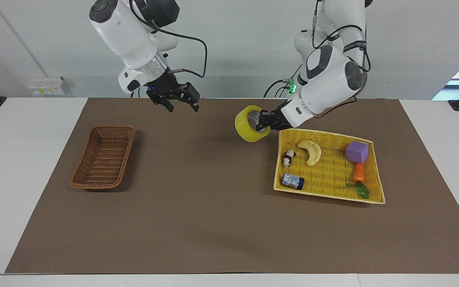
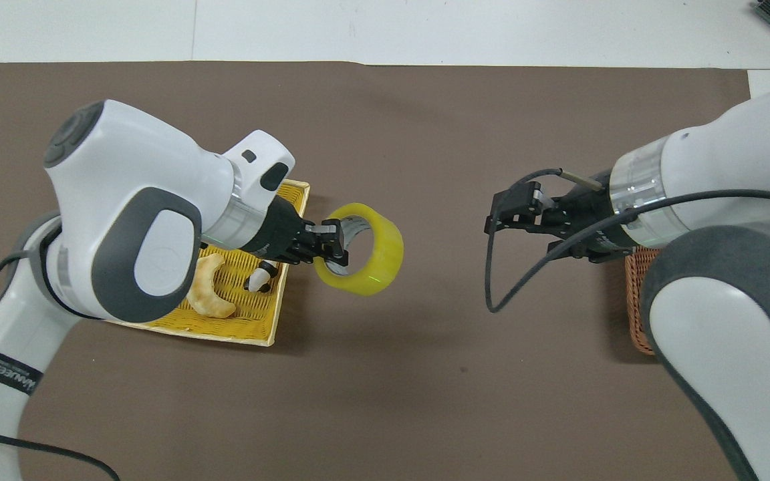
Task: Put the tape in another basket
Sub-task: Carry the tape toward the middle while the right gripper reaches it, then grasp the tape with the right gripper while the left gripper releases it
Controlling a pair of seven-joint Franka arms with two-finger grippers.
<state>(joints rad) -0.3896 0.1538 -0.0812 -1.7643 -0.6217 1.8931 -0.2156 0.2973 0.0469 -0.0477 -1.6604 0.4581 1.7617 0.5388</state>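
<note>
While clamped by the left gripper (image 1: 262, 121), the tape (image 1: 248, 124) hangs tilted, core facing mostly up and down.

The left arm reaches out low from its base, its forearm sloping down toward the middle of the worktop, and the left end effector (image 1: 262, 120) (image 2: 335, 246) hangs in the air with its fingers clamped on a roll's rim. The right arm stretches in from its own end, wrist angled down, and the right end effector (image 1: 182, 104) (image 2: 502, 215) hovers above the worktop with its fingers spread apart, holding nothing.
</note>
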